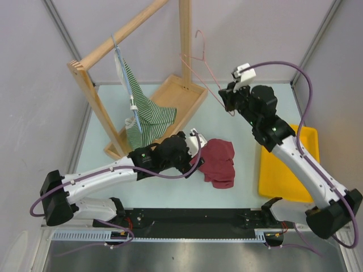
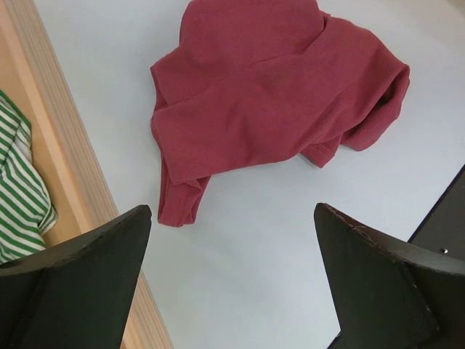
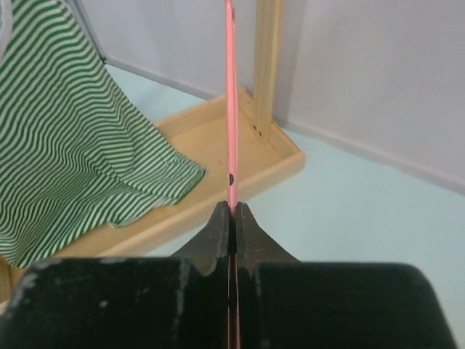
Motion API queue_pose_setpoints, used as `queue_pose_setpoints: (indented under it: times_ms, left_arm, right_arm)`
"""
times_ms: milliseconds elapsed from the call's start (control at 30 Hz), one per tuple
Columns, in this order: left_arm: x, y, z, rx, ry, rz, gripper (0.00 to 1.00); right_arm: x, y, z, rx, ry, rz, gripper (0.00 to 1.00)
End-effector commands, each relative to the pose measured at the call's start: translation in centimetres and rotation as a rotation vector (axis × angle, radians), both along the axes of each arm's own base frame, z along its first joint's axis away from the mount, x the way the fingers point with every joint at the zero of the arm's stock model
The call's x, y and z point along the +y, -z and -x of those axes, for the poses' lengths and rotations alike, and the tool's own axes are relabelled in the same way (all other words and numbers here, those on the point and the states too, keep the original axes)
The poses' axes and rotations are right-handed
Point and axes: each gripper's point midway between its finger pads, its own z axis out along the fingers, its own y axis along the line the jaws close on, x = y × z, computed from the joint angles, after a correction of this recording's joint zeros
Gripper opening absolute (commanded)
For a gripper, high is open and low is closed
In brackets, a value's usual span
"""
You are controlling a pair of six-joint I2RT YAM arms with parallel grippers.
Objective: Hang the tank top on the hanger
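Note:
The maroon tank top (image 1: 220,161) lies crumpled on the table in front of the arms; in the left wrist view the tank top (image 2: 276,94) fills the upper middle. My left gripper (image 1: 195,152) hovers just left of it, open, nothing between its fingers (image 2: 87,269); the left gripper (image 2: 232,273) looks down on bare table below the cloth's hem. The thin pink hanger (image 1: 199,67) is held up in the air at the back, hook on top. My right gripper (image 1: 227,103) is shut on its lower wire; in the right wrist view the right gripper (image 3: 232,207) pinches the pink hanger (image 3: 230,109).
A wooden rack (image 1: 130,34) with a tray base (image 1: 176,99) stands at the back left, carrying a green-and-white striped garment (image 1: 144,116) on a pale hanger. A yellow tray (image 1: 289,164) sits under the right arm. The rack's base edge (image 2: 65,160) runs close to my left finger.

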Motion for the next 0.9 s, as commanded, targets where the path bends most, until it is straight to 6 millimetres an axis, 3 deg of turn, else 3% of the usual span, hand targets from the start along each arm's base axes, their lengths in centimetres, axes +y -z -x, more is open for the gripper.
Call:
queue_pose_setpoints:
  times_ms: [0, 33, 100, 133, 167, 233, 267, 300, 333, 367, 400, 467, 600, 733, 867]
  left_arm:
    - [-2.5, -1.4, -0.3, -0.007, 0.001, 0.040, 0.99]
    - [-3.4, -0.5, -0.2, 0.020, -0.007, 0.037, 0.99]
    - [-4.9, -0.5, 0.1, 0.018, -0.015, 0.056, 1.00]
    - [-6.2, -0.8, -0.1, 0.005, -0.016, 0.093, 0.99]
    - [-7.2, 0.5, -0.2, 0.019, -0.020, 0.081, 1.00]
    - [-9.6, -0.3, -0.7, 0.011, -0.030, 0.147, 1.00]
    - [-10.5, 1.1, -1.2, 0.020, -0.042, 0.129, 0.99]
    - [-11.7, 0.0, -1.8, 0.006, -0.052, 0.167, 0.99]
    - [-12.5, -0.1, -2.7, -0.012, -0.071, 0.175, 0.99]
    - [-13.2, 1.2, -3.2, -0.013, -0.081, 0.147, 0.99]
    - [-14.4, 0.3, -3.9, -0.032, -0.087, 0.163, 0.99]
    - [-15.7, 0.6, -4.7, -0.043, -0.091, 0.160, 0.99]
    - [-18.4, 4.6, -6.5, -0.037, -0.118, 0.075, 0.99]
    - [-16.7, 8.2, -7.5, -0.037, -0.215, -0.072, 0.99]
    - [-15.2, 9.3, -7.7, -0.056, -0.258, -0.107, 0.98]
  right_arm:
    - [-4.1, 1.2, 2.3, 0.043, 0.137, -0.050, 0.00]
    - [-5.4, 3.0, 3.2, 0.090, 0.176, -0.062, 0.00]
    - [-8.3, 4.4, 3.7, 0.139, 0.255, -0.084, 0.00]
    - [-9.6, 4.3, 4.5, 0.136, 0.279, -0.105, 0.00]
    - [-10.5, 5.3, 4.8, 0.167, 0.300, -0.126, 0.00]
    - [-12.5, 6.2, 5.6, 0.198, 0.337, -0.136, 0.00]
    - [-13.1, 6.2, 6.4, 0.196, 0.348, -0.145, 0.00]
    - [-13.4, 6.6, 7.0, 0.211, 0.344, -0.144, 0.00]
    - [-14.3, 6.7, 7.2, 0.211, 0.368, -0.146, 0.00]
    - [-14.6, 6.4, 7.8, 0.197, 0.369, -0.154, 0.00]
    - [-15.0, 7.0, 8.1, 0.213, 0.384, -0.151, 0.00]
    - [-16.0, 7.1, 8.4, 0.211, 0.415, -0.160, 0.00]
    - [-16.2, 7.1, 8.6, 0.220, 0.417, -0.174, 0.00]
    - [-16.5, 6.8, 8.6, 0.214, 0.419, -0.179, 0.00]
    - [-16.0, 7.0, 8.5, 0.224, 0.392, -0.186, 0.00]
